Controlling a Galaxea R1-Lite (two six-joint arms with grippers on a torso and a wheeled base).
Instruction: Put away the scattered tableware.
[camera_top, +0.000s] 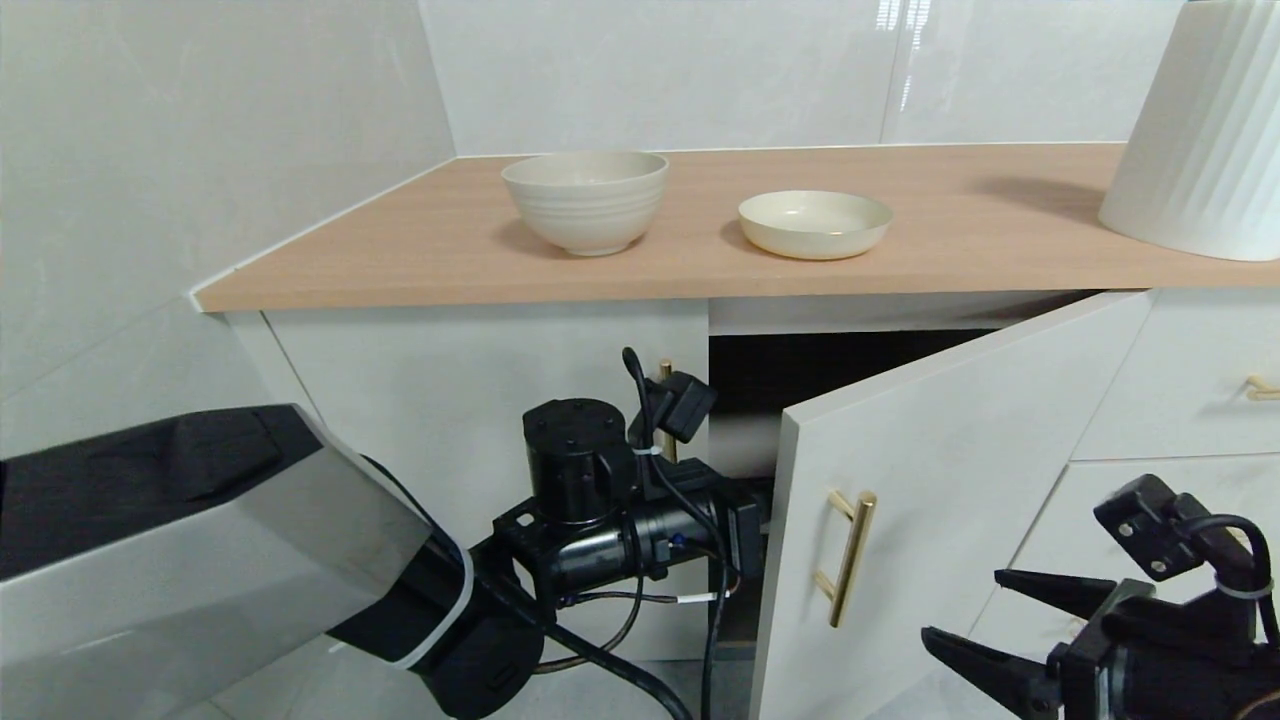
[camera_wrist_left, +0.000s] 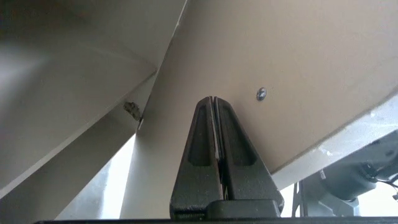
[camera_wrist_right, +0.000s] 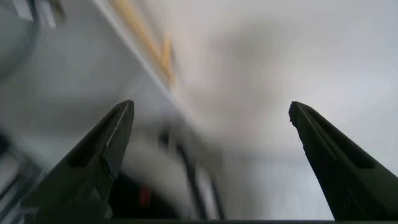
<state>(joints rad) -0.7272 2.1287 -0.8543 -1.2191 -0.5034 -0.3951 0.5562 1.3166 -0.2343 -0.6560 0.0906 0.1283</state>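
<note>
Wooden counter (camera_top: 1000, 215) under pale wall tiles (camera_top: 650, 70). Ribbed white vessel (camera_top: 1200, 140) standing at its right end. Below, closed drawer (camera_top: 1180, 370) with gold handle (camera_top: 1265, 387), far right.

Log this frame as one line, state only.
cabinet door: part open | left gripper: shut, at door's inner face | right gripper: open, low, on door's outer side | bowl, dish: on counter

**Materials and finish**

I'm seeing the countertop (camera_top: 400, 250) showing matt wood grain. The bowl (camera_top: 585, 200) and shallow dish (camera_top: 815, 222) are looking like smooth cream ceramic, softly glazed. The cabinet door (camera_top: 950, 420) is reading smooth matt white, its handle (camera_top: 848, 555) shining gold metal. The wall tiles (camera_top: 700, 70) are glaring glossy. My left gripper (camera_wrist_left: 213, 102) and right gripper (camera_top: 962, 605) are looking like matt black plastic.
</note>
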